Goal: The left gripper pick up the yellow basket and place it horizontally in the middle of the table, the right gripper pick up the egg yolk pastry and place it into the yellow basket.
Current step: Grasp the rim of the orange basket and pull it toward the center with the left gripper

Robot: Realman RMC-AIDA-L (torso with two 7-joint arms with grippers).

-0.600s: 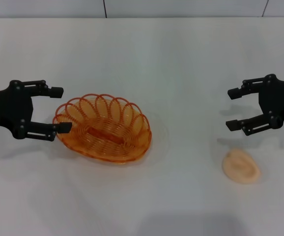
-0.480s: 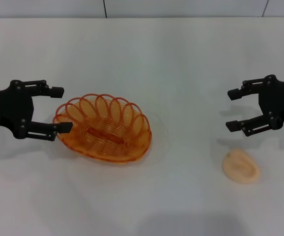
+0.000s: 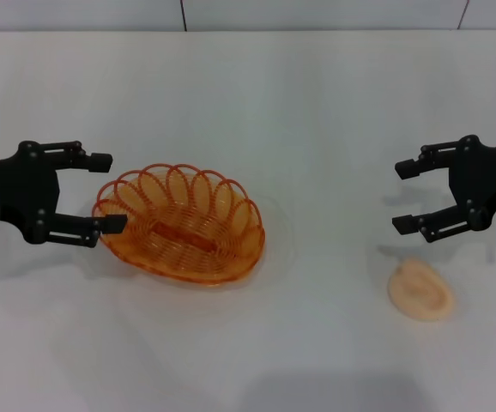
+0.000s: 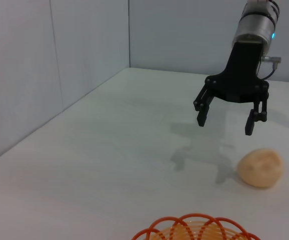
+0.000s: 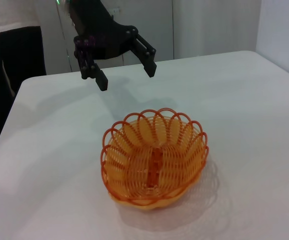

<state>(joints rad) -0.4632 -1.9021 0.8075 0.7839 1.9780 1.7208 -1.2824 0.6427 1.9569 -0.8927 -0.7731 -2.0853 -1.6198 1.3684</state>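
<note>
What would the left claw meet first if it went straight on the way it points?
Probably the oval orange wire basket: the open left claw points at its near rim, though the right wrist view suggests it may hang slightly above.

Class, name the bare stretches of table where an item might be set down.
Bare table lies between the yellow basket and the egg yolk pastry, and along the far edge. It is crowded where the left gripper meets the basket.

Left hand (image 3: 104, 191) and right hand (image 3: 404, 196) hover low (apparently untouching), fingers spread, facing inward.
</note>
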